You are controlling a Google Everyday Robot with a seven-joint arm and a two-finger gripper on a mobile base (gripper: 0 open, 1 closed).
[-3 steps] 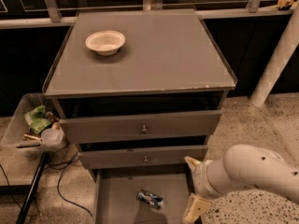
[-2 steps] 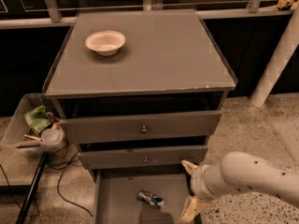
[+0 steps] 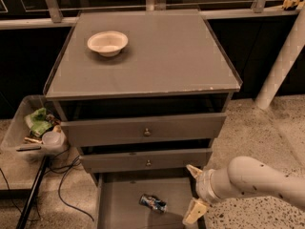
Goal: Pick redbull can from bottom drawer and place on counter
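The redbull can [image 3: 153, 203] lies on its side on the flat grey floor of the open bottom drawer [image 3: 119, 209], near the middle. My gripper [image 3: 194, 192] is at the drawer's right side, a little right of the can and apart from it, with its two cream fingers [image 3: 195, 211] spread open and empty. The white arm runs off to the right. The counter [image 3: 162, 56] is the grey cabinet top above, with a white bowl [image 3: 107, 43] at its back left.
Two knobbed upper drawers [image 3: 145, 130] stand slightly ajar above the bottom one. A clear bin of rubbish [image 3: 35, 128] sits left of the cabinet, with cables on the floor. A white post [image 3: 281, 66] leans at the right.
My arm and gripper have shifted slightly left, toward the drawer and the can. The can has not moved.
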